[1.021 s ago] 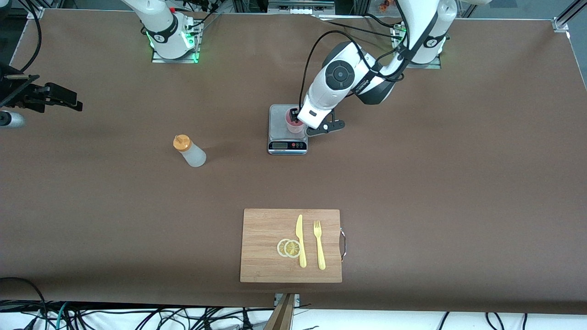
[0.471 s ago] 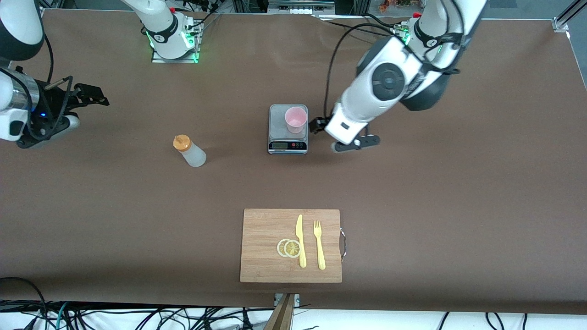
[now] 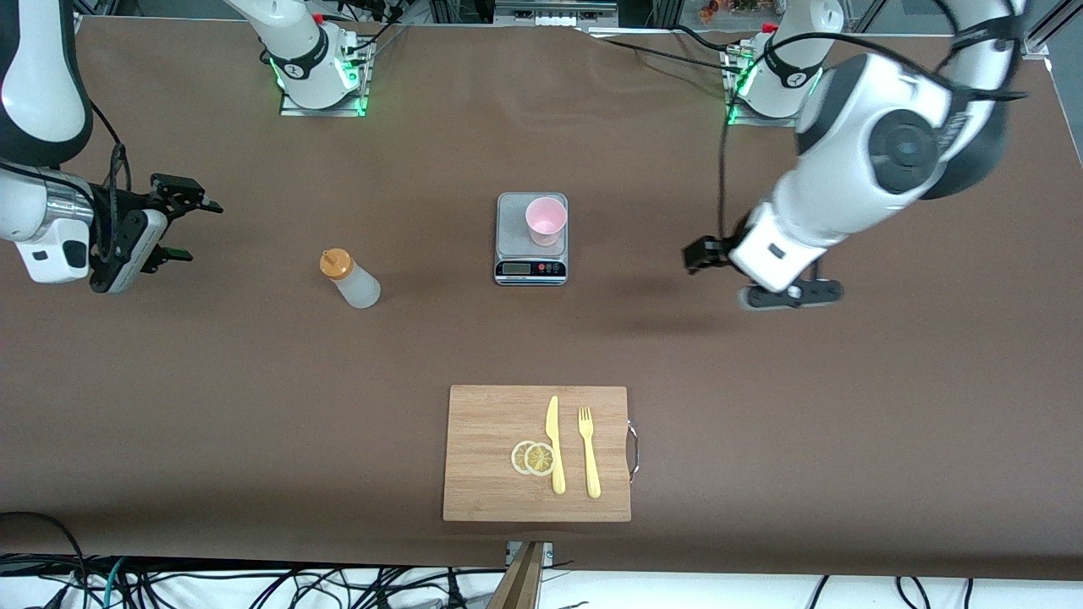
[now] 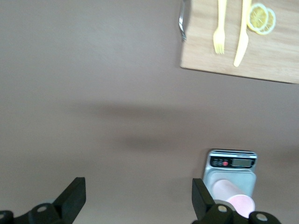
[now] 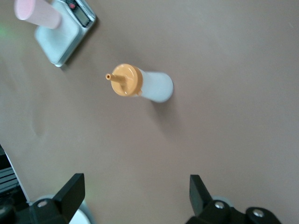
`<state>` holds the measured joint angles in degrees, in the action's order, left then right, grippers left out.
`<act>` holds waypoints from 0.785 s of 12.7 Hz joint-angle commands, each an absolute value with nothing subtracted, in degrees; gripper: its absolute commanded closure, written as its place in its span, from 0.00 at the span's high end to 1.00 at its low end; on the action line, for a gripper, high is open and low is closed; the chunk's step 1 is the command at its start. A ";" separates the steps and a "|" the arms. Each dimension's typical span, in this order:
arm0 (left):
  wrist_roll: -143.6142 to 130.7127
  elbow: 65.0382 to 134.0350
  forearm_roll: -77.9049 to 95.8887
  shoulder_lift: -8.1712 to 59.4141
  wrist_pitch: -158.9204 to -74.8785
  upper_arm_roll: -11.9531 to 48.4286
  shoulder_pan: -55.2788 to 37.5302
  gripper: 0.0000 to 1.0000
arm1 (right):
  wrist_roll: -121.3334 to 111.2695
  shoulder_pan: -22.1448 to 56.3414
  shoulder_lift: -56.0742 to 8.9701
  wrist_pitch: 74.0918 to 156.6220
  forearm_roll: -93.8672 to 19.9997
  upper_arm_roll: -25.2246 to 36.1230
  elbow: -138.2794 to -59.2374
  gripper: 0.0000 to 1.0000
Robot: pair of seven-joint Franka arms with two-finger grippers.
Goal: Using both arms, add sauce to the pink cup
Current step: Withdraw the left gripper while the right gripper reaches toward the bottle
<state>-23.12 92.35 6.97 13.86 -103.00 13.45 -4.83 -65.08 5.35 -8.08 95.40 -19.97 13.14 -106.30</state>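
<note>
Cutting board (image 3: 491, 457): nearest the front camera, a wooden board carrying a yellow plastic knife (image 3: 554, 444), a yellow fork (image 3: 589, 452) and two lemon slices (image 3: 533, 458); no part in the task.
Sauce bottle (image 3: 350, 278): stands upright on the bench (image 3: 254, 381), orange cap and nozzle on top, toward the right arm's end, a little nearer the camera than the cup; untouched.
Kitchen scale (image 3: 530, 238): mid-bench, display facing the camera, well apart from the bottle.
Pink cup (image 3: 546, 221): upright on the scale's platform, at the side toward the left arm; looks empty, though I cannot be sure.
Left end effector (image 3: 761, 277): up in the air over bare bench toward the left arm's end, well apart from the scale; fingers (image 4: 72, 198) spread wide, holding nothing.
Right end effector (image 3: 173, 227): over the bench at the right arm's end, near the bottle but apart from it, pointing toward it; fingers (image 5: 70, 191) fully parted, holding nothing.
Step in hand: cup is set on the scale; judging by this, fetching the sauce is the current step.
Next move calls for: the right end effector to come down around the bottle's body below the cap, close gently on the soft plastic, then carry it over the cup and tip the nozzle in.
</note>
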 commanded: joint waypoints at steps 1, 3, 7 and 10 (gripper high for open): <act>-13.30 90.88 6.15 11.17 -98.89 6.80 -3.61 1.00 | -78.87 5.10 -7.99 100.53 -27.13 14.59 -113.62 0.99; -11.87 88.61 6.07 9.93 -95.12 3.44 -2.73 1.00 | -87.84 4.66 -11.06 101.16 -31.97 14.59 -115.22 0.99; -0.63 85.43 5.89 9.67 -89.31 -1.31 -1.23 1.00 | -110.16 3.69 -20.81 101.07 -45.58 14.59 -114.79 0.99; 4.03 84.90 5.89 9.75 -87.28 -3.51 -0.79 1.00 | -122.05 3.52 -27.40 99.41 -55.17 14.42 -112.07 0.99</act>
